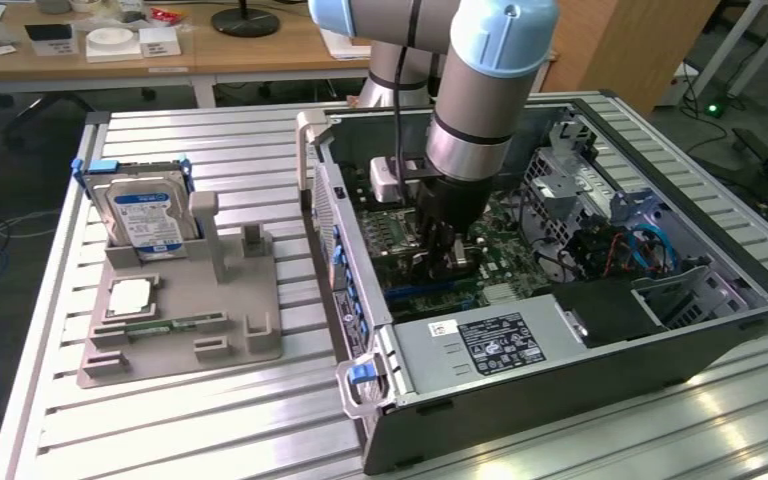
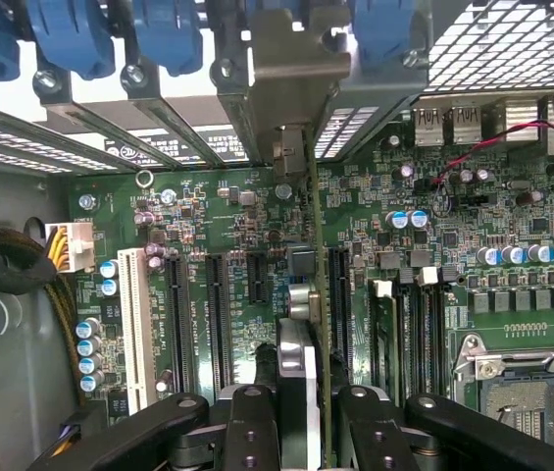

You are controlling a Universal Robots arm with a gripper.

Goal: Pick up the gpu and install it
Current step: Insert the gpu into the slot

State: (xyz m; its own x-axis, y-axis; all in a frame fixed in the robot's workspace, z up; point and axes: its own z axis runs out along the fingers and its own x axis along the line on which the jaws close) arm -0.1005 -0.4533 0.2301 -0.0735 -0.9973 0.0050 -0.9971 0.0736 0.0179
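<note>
Gpu [image 2: 318,255] stands edge-on inside the computer case [image 1: 704,310], gripped by the hand [image 2: 306,417], its jaws partly closed on it, over the motherboard [image 2: 208,226] slots; whether it touches one, I cannot tell.

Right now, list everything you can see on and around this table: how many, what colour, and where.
table: one, silver slatted, under everything
desk: one, wooden, behind the table
computer case: one, dark grey, open, at the exterior view's right
motherboard: one, green, inside the case
power supply: one, silver with a dark label, in the case's near corner
tray: one, grey, at the exterior view's left
hard drive: one, silver with a blue label, upright in the tray
memory stick: one, green, flat on the tray
processor chip: one, silvery, flat on the tray
gpu: one, dark with a silvery bracket, edge-on over the motherboard
arm: one, silver and light blue, reaching into the case
fingers: two, black, closed on the gpu
</note>
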